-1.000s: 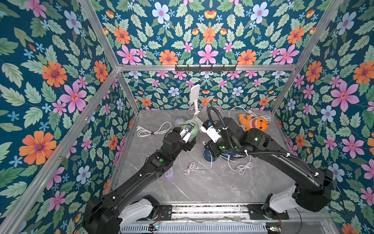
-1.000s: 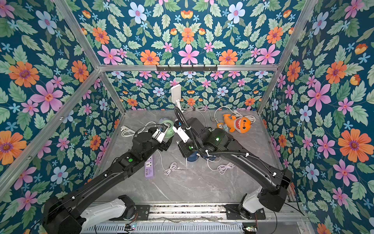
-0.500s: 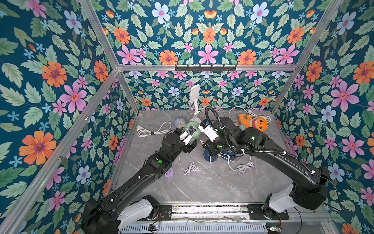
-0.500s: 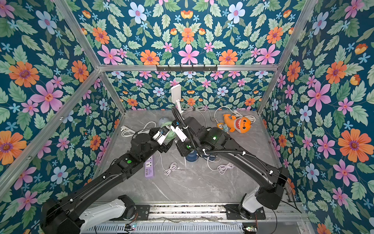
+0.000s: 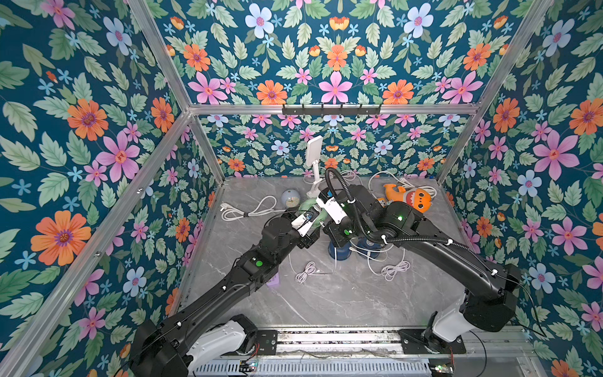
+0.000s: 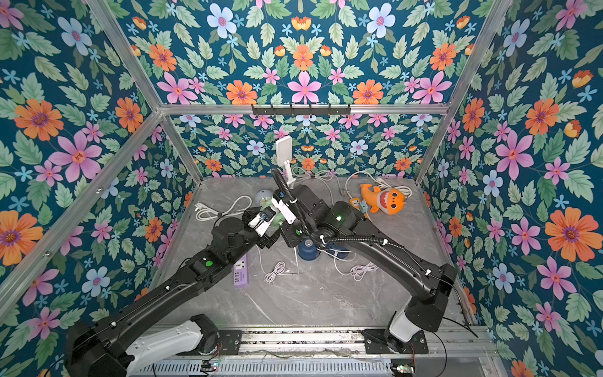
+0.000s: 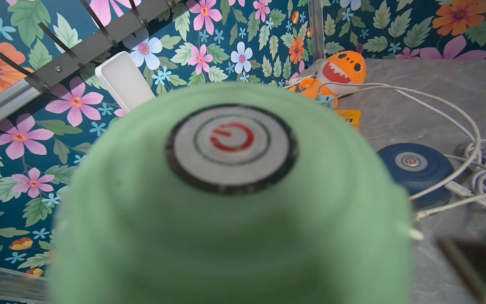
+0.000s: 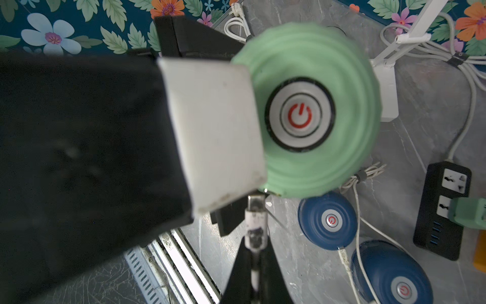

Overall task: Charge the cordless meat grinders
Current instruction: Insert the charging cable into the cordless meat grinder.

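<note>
Since a second ago the right wrist has crept left and a little farther back, closing on the left wrist over the middle of the table (image 5: 326,300); everything lying on the surface has kept its place.

The left gripper (image 5: 310,218) has its fingers spread wide around the pale green grinder (image 8: 307,113), one black finger on each side of the dome. The grinder appears to be lifted clear of the surface, mid-table toward the far side, with its silvery button facing up. The right gripper (image 8: 254,259) is pinched tight on a white plug (image 8: 254,213). The plug's metal tip sits at the green grinder's lower rim, and I cannot tell whether it is seated. Two navy grinders (image 8: 327,219) (image 8: 391,273) stand just right of centre, each with a white lead running to it.

The surface is grey marble-patterned. On it lie:
- a purple power strip (image 6: 240,271) near the left arm
- two bundled white cables (image 5: 305,271) (image 5: 394,269) toward the near side
- a looped white mains cord (image 5: 248,210) at far left
- a pale-blue alarm clock (image 5: 290,199) beside it
- a white stand (image 5: 314,160) at the far edge
- an orange shark plush (image 5: 409,197) at far right
- a black power strip (image 8: 441,210) near the plush

Teal floral walls (image 5: 98,130) enclose the table on three sides. They are framed in aluminium bars (image 5: 156,153), and a black hook rail (image 5: 331,110) runs across the far wall.
</note>
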### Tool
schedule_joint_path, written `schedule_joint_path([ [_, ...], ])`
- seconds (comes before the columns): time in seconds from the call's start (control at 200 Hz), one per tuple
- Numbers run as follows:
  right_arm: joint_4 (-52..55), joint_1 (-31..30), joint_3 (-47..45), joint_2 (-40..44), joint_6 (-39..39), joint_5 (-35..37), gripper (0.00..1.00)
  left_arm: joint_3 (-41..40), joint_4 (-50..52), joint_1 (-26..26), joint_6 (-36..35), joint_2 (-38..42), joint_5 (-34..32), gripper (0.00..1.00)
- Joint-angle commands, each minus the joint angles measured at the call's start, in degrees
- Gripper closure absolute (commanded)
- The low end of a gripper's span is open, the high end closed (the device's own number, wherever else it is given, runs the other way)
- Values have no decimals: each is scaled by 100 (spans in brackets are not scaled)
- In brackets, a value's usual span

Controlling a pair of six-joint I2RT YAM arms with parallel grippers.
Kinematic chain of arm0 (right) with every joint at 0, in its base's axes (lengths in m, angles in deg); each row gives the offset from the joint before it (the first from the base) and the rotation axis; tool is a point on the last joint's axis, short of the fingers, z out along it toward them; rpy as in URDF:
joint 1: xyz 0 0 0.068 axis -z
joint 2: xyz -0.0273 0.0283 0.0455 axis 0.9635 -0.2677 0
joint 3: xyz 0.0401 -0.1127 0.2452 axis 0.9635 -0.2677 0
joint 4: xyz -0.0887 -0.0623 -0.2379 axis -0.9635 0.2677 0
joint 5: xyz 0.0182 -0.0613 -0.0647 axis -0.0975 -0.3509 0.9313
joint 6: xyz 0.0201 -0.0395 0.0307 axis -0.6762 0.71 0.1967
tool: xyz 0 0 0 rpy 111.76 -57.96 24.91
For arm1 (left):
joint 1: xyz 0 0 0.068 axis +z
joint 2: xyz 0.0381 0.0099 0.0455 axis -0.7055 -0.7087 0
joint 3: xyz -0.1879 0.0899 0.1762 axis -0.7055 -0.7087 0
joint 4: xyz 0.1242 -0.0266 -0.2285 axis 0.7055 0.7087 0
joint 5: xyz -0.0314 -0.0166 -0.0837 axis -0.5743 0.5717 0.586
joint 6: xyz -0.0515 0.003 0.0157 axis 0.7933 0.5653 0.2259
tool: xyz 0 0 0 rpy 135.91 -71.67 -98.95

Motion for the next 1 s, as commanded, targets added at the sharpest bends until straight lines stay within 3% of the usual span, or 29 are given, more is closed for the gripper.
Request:
schedule_joint_path([
  [0.0,-50,-2,63,-29,2,147,100,8,-353,-23,-78,39,-143,34],
  [0.995,-63,78,50,-38,-16,194,100,-73,-310,-58,-116,88,-268,34],
])
